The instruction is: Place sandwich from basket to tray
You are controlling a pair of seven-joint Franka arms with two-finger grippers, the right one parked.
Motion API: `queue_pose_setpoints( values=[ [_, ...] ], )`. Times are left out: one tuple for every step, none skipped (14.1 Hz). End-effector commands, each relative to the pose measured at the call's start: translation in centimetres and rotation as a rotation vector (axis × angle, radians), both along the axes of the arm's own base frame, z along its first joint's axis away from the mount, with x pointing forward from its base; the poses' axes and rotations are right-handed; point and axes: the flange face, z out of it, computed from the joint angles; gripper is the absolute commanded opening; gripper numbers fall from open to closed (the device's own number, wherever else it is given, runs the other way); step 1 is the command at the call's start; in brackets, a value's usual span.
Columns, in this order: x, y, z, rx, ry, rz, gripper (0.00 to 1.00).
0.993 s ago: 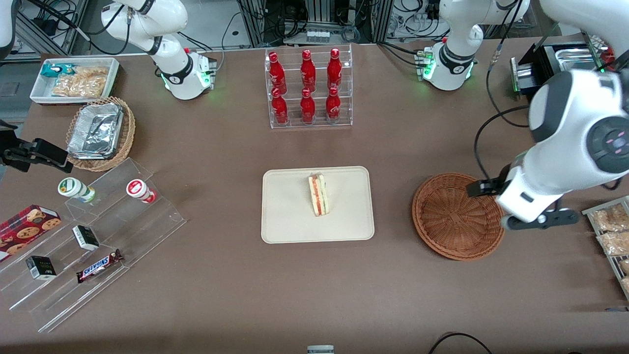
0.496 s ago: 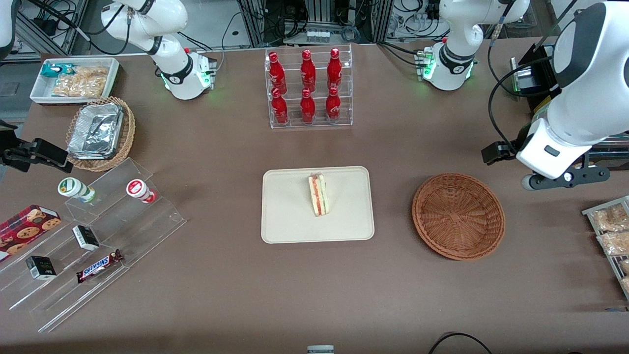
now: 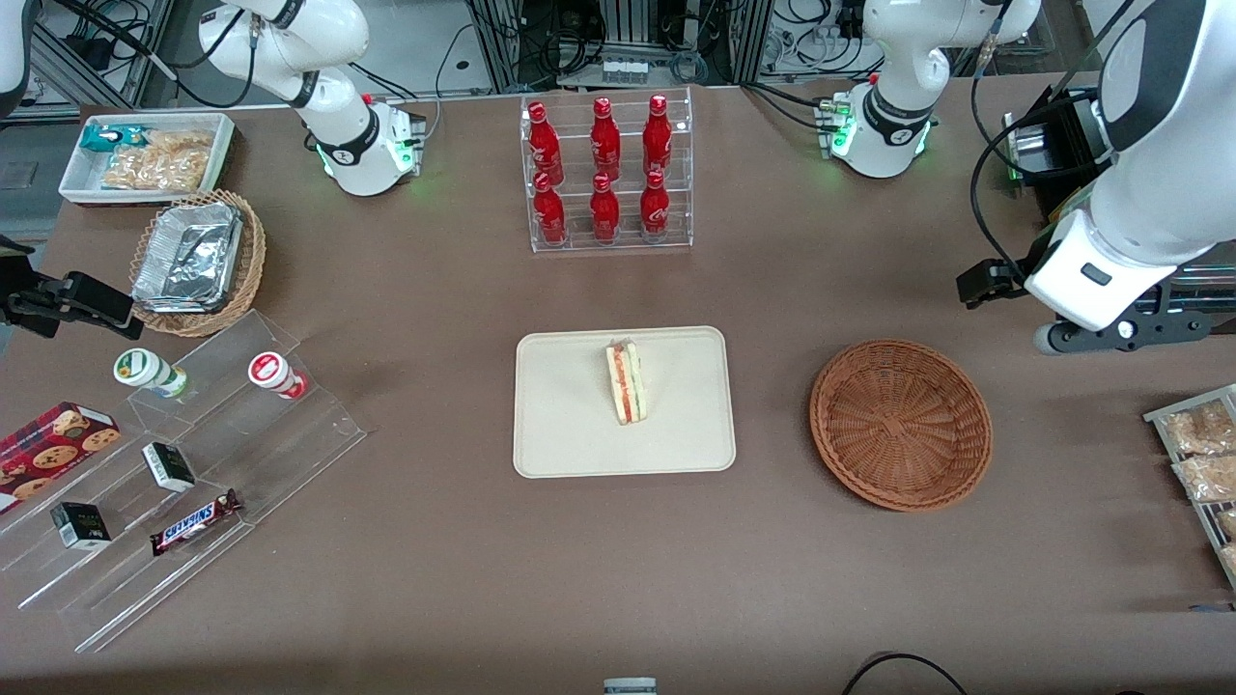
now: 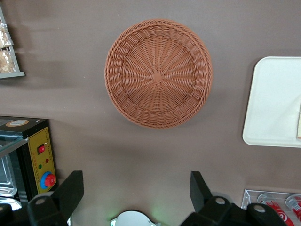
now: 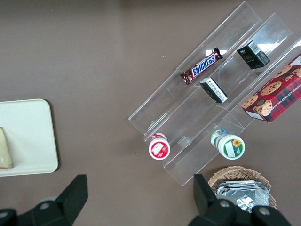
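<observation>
1. The pincer (image 4: 136,197) has risen slightly since half a second ago, hanging high with fingers spread and nothing held, farther from the front camera than the basket (image 3: 900,423)
2. The sandwich (image 3: 626,381) lies unmoved on the tray (image 3: 579,434)
3. A bottle rack (image 3: 606,174) stands farther back on the bench (image 3: 618,579)

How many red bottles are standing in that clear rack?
6, all in the clear rack: three on the upper step, three on the lower step nearer the camera. None look hidden.
</observation>
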Motion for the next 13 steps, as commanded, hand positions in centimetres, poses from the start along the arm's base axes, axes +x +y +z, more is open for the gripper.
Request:
queue_pose_setpoints(
  values=[
    [-2.14,1.56,0.58,-0.003,0.009,0.005,1.0],
    [-2.25,1.44,0.64,-0.013,0.012,0.005,1.0],
    [-2.22,1.33,0.62,-0.022,0.014,0.005,1.0],
    [-2.15,1.31,0.68,-0.025,0.011,0.007,1.0],
    [-1.96,1.16,0.52,-0.036,0.016,0.013,1.0],
    [-1.76,1.15,0.36,-0.052,0.022,0.016,1.0],
    [-1.57,1.19,0.23,-0.057,0.024,0.012,1.0],
    [-1.43,1.21,0.42,-0.057,0.018,0.012,1.0],
    [-1.32,1.21,0.59,-0.058,0.014,0.011,1.0],
    [-1.31,1.19,0.66,-0.06,0.012,0.011,1.0],
    [-1.31,1.19,0.66,-0.06,0.012,0.011,1.0],
    [-1.31,1.19,0.66,-0.06,0.012,0.011,1.0],
    [-1.31,1.19,0.66,-0.06,0.012,0.011,1.0]
  ],
)
